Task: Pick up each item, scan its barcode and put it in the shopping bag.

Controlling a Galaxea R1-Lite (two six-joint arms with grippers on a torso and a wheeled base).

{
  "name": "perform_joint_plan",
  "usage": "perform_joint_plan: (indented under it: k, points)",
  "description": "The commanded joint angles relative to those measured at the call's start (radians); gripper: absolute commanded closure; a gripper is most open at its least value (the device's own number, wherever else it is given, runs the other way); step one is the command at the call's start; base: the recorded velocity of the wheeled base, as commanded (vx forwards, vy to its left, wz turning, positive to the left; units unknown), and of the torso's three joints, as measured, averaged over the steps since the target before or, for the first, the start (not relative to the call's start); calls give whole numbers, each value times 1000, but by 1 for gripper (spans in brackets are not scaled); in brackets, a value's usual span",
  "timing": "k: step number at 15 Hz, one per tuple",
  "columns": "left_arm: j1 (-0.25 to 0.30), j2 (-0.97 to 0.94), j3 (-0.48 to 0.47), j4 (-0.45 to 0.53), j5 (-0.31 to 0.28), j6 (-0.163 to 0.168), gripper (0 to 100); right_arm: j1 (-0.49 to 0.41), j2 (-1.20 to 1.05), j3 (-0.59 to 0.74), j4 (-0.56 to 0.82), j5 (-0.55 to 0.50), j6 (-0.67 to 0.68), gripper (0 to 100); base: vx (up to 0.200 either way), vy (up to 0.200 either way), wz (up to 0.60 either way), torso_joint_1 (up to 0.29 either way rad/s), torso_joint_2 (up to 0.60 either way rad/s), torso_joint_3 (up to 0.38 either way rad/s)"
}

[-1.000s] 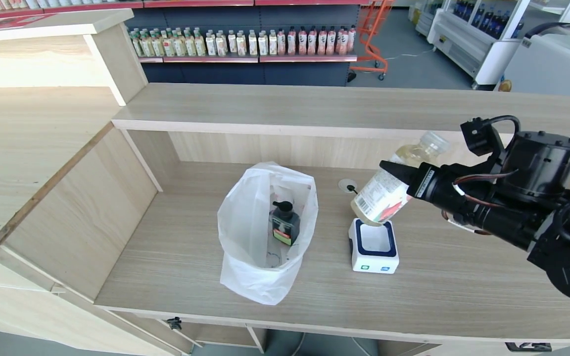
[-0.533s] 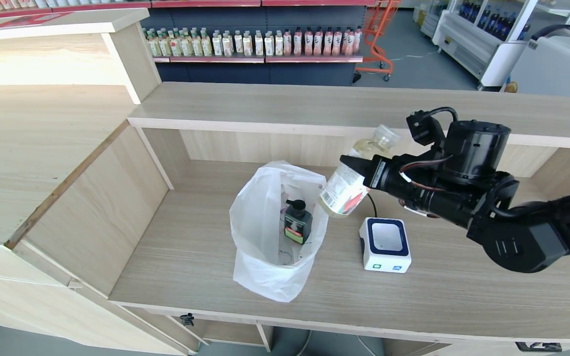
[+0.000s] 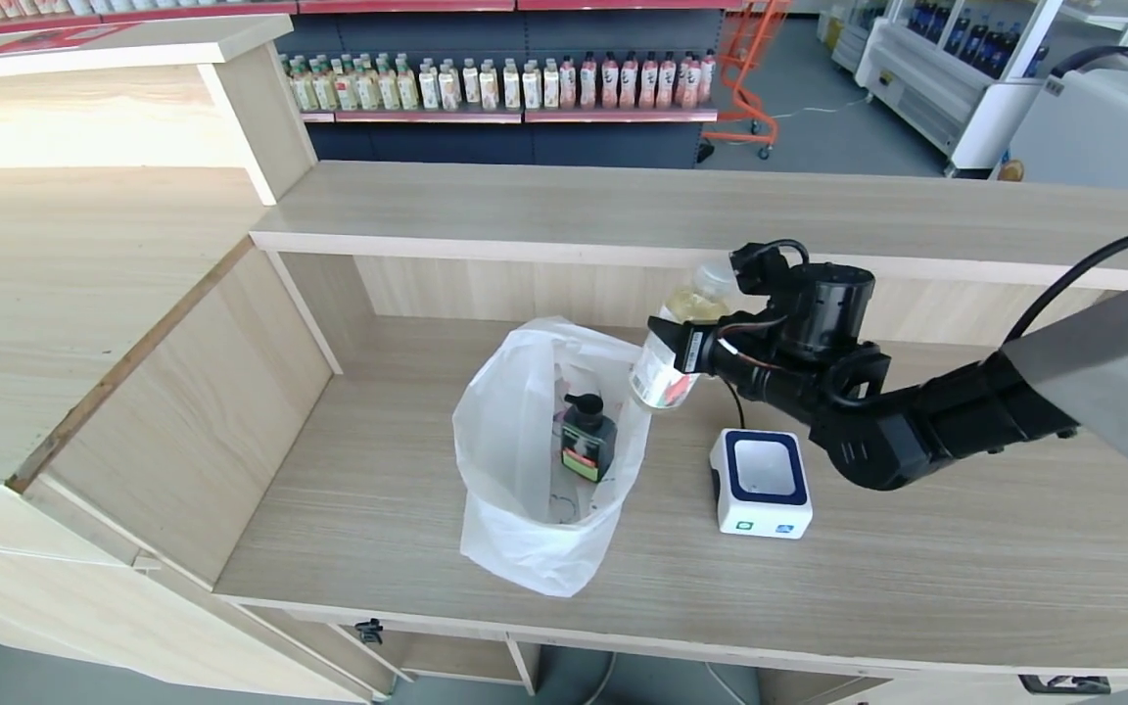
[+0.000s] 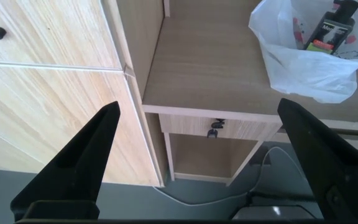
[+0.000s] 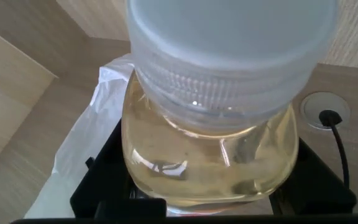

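Bottle (image 3: 657, 380) clamped in right tool (image 3: 679, 345), beside bag (image 3: 515, 490) rim.

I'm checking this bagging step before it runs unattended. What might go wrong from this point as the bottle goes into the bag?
1. The bottle in the right gripper hangs tilted by the right rim of the shopping bag, not over the opening's middle; released here, it may catch the thin plastic and collapse it.
2. It may knock the pump bottle inside.

Bright, even store light; glare bleaches the wooden shelf (image 3: 55, 117) at far left; the shopping bag (image 3: 525, 548) casts a faint shadow on the tabletop (image 3: 378, 490).
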Motion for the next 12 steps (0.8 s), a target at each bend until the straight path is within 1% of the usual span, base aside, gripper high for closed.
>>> perform_joint_plan:
  k: [1,5,9,11,12]
  points:
    - [0,2,0,0,0,0,0,3,105,-102,3,-1,-11,100,0,0,0,0,0,0]
    - [0,0,0,0,0,0,0,39,178,-221,4,2,-14,100,0,0,0,0,0,0]
    - [0,0,0,0,0,0,0,58,196,-218,0,8,-51,100,0,0,0,0,0,0]
    - [0,0,0,0,0,0,0,53,216,-218,-7,8,-128,100,0,0,0,0,0,0]
    - [0,2,0,0,0,0,0,53,227,-218,-34,10,-143,100,0,0,0,0,0,0]
